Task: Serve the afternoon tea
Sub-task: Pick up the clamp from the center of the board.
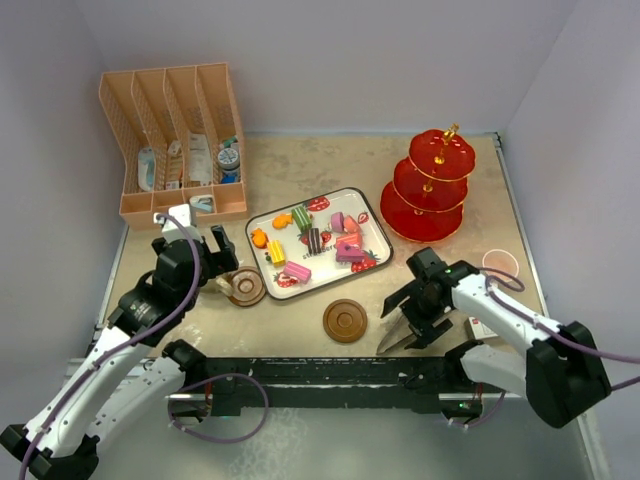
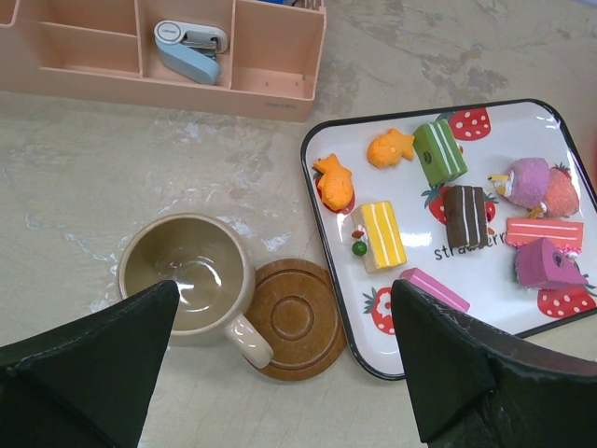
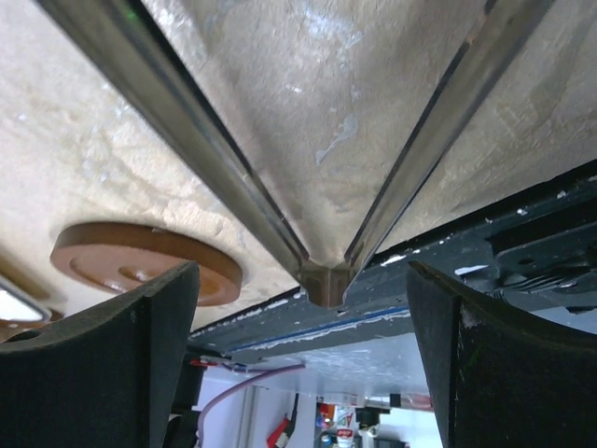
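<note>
- While only the right arm hangs low over the table (image 1: 300,165), the left gripper (image 2: 284,299) is spread wide and holds nothing. It hovers over the tan mug (image 2: 187,275) and a brown saucer (image 2: 294,317) at the lower middle of its wrist view.
- The mug stands upright beside that saucer, not on it, with its handle reaching over the saucer's rim.
- The right gripper (image 3: 303,280) is open too. Its fingers (image 3: 112,364) sit on either side of the hinged end of the metal tongs (image 3: 326,275), which lie flat on the table. There is a gap on each side, so nothing is gripped.
- A second saucer (image 1: 345,320) lies bare at the lower centre of the overhead view, just left of the right gripper. The pink mug (image 1: 500,265) sits at the right edge, well apart from both saucers.
- The toy cakes (image 1: 318,243) lie scattered on the strawberry tray (image 1: 336,282) in the middle. The red stand (image 1: 435,185) is at the upper right, and I see nothing on its tiers.
- The peach rack (image 1: 175,140) at the upper left looks to have no part in this.
- The step in hand seems to be picking up the tongs. To do it well, I would keep the hinge centred between the fingers and go right down to the tabletop before closing. The close should be gentle, since thin metal lying flat may skid or snap shut.
- The lift should go straight up, clear of the saucer on the left of the right wrist view.
- If the left arm takes the mug, a grip across its wall looks safer than one on the handle. It should then lift clear of the saucer's rim before the mug is set down in the middle.
</note>
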